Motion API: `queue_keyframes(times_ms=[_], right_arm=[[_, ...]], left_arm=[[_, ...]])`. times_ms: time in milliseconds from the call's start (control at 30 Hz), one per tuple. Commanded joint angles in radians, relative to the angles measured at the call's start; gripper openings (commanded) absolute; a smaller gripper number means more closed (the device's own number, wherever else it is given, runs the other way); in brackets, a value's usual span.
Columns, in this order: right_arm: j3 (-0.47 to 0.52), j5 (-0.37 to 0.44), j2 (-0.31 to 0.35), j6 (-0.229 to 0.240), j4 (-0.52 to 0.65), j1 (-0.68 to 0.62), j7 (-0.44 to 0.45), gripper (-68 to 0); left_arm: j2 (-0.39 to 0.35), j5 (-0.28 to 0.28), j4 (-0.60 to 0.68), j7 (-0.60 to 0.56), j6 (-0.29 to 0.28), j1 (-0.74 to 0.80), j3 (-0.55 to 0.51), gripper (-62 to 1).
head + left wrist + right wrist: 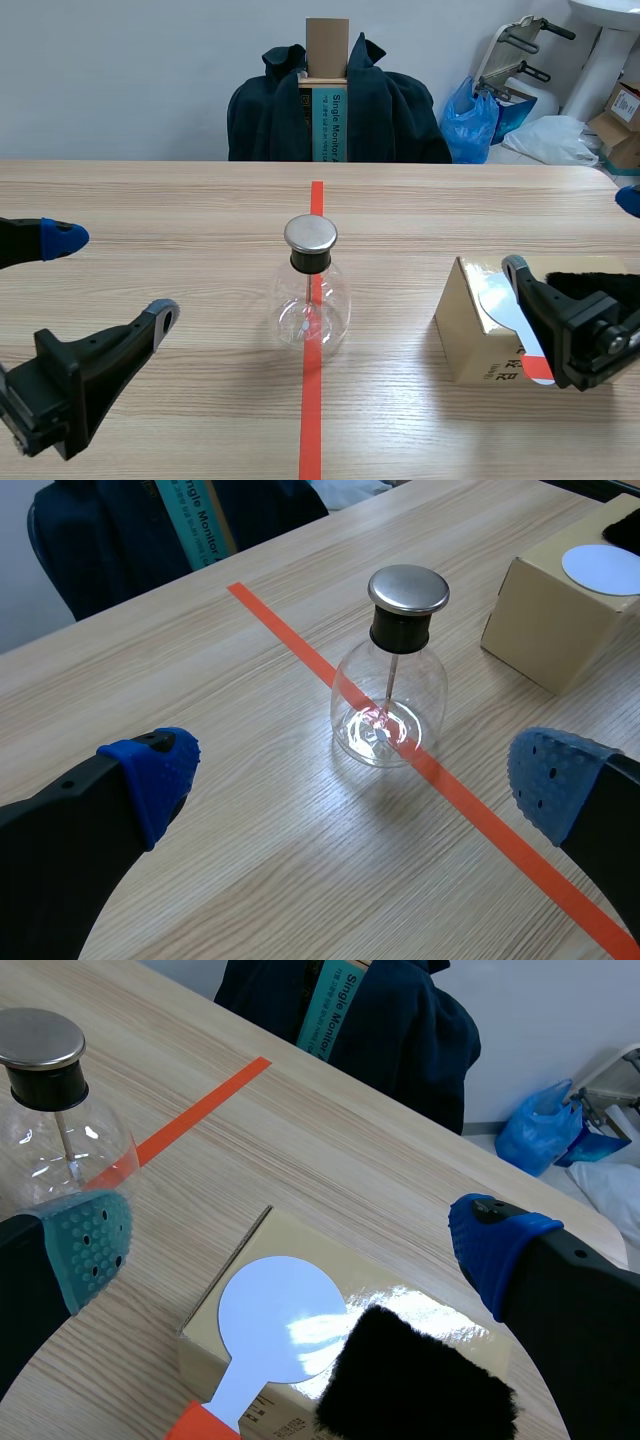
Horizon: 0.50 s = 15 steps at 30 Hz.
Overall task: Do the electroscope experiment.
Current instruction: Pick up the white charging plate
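Check the left claw (pixel 112 277) first: low over the table (pixel 220 430), fingers spread wide, gripping nothing. Check the right claw (pixel 571 234) next: likewise spread wide and empty, straddling the top of the box (pixel 462 335), no contact discernible.

Locate the paddle (pixel 238 1382) on the box top: white disc (pixel 285 1315) lying flat, orange handle (pixel 205 1423) projecting past the near edge. Locate the fur (pixel 420 1385) beside the disc, touching or slightly overlapping its rim; cannot tell which.

Locate the electroscope (pixel 311 305) further out, upright on the tape (pixel 311 430) at mid-table, between the two claws and well apart from the box. Note the metal cap (pixel 310 233) seated on the black stopper (pixel 310 262), with the rod (pixel 390 680) hanging inside the glass; leaf position too small to read.

Disregard the jacket (pixel 400 110) beyond the far table edge.

Assess progress as nil: paddle and fur ungripped, nothing near the cap. Remaining, by judgement: grip paddle, rub against fur, bring disc to cap, observe the leaves.
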Motion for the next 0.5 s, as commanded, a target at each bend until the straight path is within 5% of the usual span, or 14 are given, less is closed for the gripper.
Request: queue_keyframes(times_ms=[0, 467], right_arm=[[0.014, 0.008, 0.000, -0.004, 0.008, 0.009, 0.015, 0.4], [0.014, 0.007, 0.000, -0.004, 0.008, 0.009, 0.033, 0.4]], left_arm=[[0.005, -0.006, 0.012, -0.016, -0.002, -0.003, 0.007, 1.4], [0.005, -0.005, 0.012, -0.016, -0.002, -0.003, 0.007, 1.4]])
